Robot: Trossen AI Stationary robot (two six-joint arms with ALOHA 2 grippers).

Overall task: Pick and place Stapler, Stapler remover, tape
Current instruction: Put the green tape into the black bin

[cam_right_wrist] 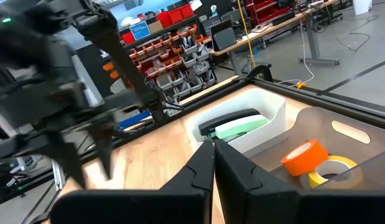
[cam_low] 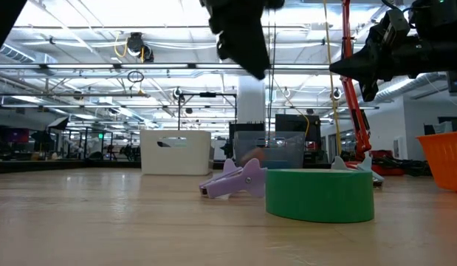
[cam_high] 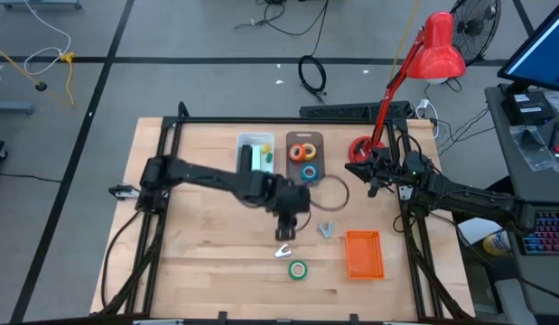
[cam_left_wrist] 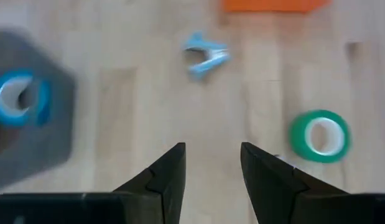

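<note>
One green ring-shaped tape roll (cam_high: 299, 269) lay flat on the wooden table (cam_high: 207, 262), a pale purple staple remover (cam_high: 284, 251) just beside it — the left gripper (cam_high: 287, 231) hung above them, fingers parted, empty. The right gripper (cam_high: 373, 187) waited shut near the red lamp (cam_high: 439, 47).

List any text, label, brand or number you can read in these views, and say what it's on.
None can be read.
Blue sign on the shelving behind the table: print too small.
Green tape roll, orange tape roll, white bin and orange basket: no markings visible.
</note>
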